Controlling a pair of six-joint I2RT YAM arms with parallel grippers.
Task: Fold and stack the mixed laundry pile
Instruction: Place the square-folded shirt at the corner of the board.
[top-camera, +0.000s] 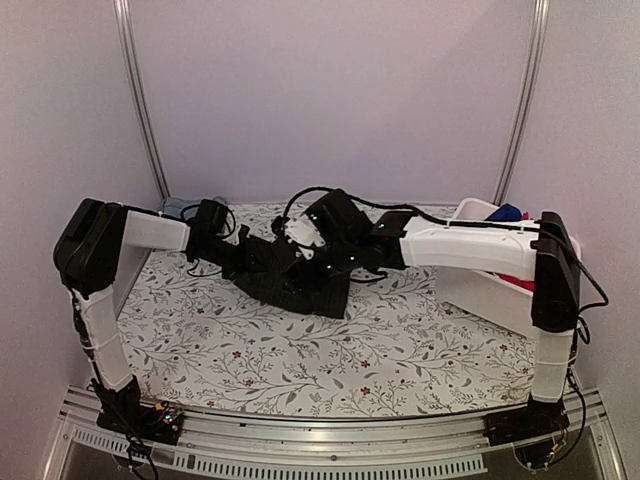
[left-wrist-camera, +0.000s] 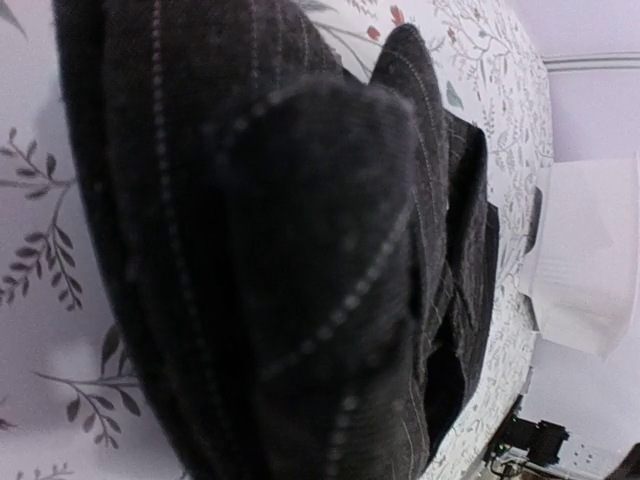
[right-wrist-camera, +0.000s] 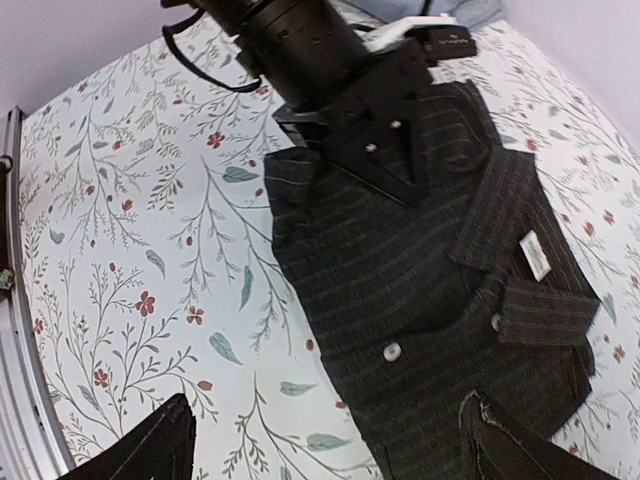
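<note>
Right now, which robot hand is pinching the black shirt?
The left gripper: it is shut on the shirt. The right gripper hangs over the shirt with fingers spread wide, holding nothing.

Tips of left gripper (right-wrist-camera: 388, 172) inside shirt (right-wrist-camera: 420, 295)

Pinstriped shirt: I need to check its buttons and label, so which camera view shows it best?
Right wrist view: the pinstriped shirt lies in full view, buttons and white label clear. Top external shows it mostly hidden under the arms. Left wrist shows only a blurred close-up of its fabric.
</note>
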